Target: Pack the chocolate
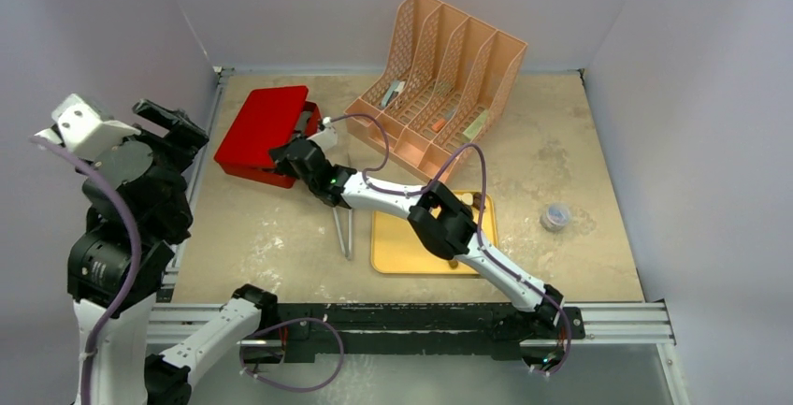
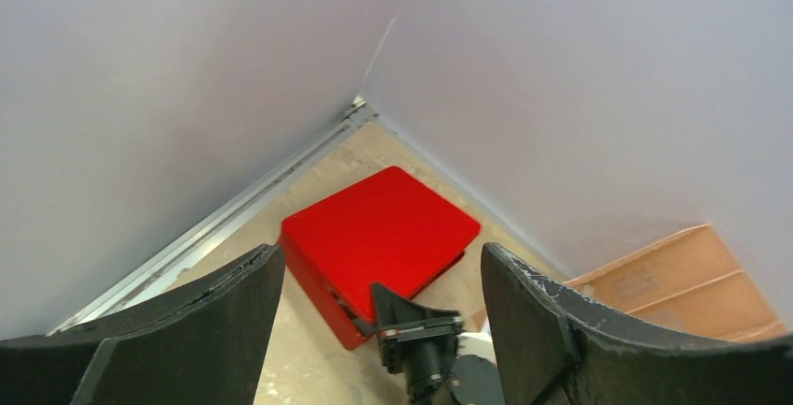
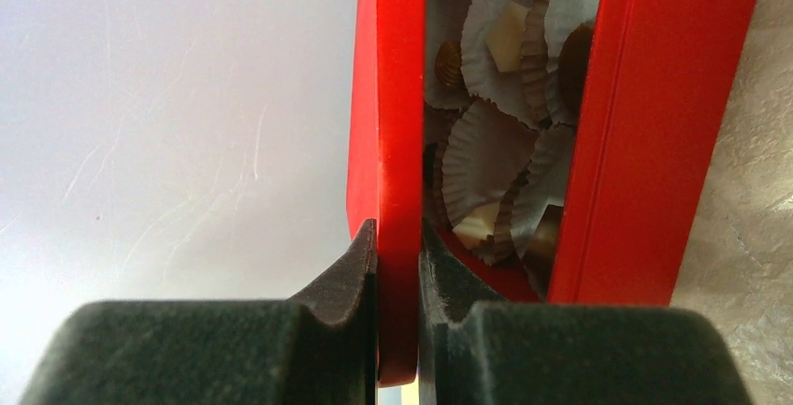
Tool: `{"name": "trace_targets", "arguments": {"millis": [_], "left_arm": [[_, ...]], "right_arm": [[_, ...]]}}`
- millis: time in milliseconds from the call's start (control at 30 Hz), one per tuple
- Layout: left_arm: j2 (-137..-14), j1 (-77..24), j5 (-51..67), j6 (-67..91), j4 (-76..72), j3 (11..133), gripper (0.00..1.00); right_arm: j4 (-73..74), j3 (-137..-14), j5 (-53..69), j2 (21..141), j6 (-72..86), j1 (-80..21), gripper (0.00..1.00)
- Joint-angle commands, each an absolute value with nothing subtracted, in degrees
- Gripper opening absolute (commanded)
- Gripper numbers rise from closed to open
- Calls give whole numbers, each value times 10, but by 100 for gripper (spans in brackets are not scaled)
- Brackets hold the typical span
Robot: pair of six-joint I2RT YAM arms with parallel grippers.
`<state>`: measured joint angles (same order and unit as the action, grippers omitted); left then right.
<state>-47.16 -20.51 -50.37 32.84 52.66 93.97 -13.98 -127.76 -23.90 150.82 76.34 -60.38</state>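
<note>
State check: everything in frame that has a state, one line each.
right gripper: shut on lid edge
lid: ajar
red box: partly open
chocolate: inside the box, in paper cups
left gripper: open, empty
tongs: lying flat, untouched
file rack: upright
</note>
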Motion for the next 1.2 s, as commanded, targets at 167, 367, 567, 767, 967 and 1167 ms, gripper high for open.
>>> {"name": "trace_targets", "arguments": {"millis": [167, 367, 567, 767, 967, 1167], "left_arm": [[-525, -203, -576, 309, 493, 864, 76], [-572, -203, -572, 325, 467, 829, 76], [-631, -199, -562, 334, 464, 833, 77], [-678, -135, -476, 342, 459, 839, 76], [-734, -32, -341, 343, 440, 855, 73], [-802, 62, -284, 349, 384, 857, 73]], "right_arm": [[-147, -1235, -262, 1449, 756, -605, 6], [-155, -1167, -266, 1399, 748, -604, 20], [-176, -1099, -262, 1359, 736, -604, 29], [-167, -1038, -291, 1305, 716, -601, 45], [-167, -993, -304, 1263, 673, -592, 57], [-116, -1039, -265, 1280, 608, -569, 69]]}}
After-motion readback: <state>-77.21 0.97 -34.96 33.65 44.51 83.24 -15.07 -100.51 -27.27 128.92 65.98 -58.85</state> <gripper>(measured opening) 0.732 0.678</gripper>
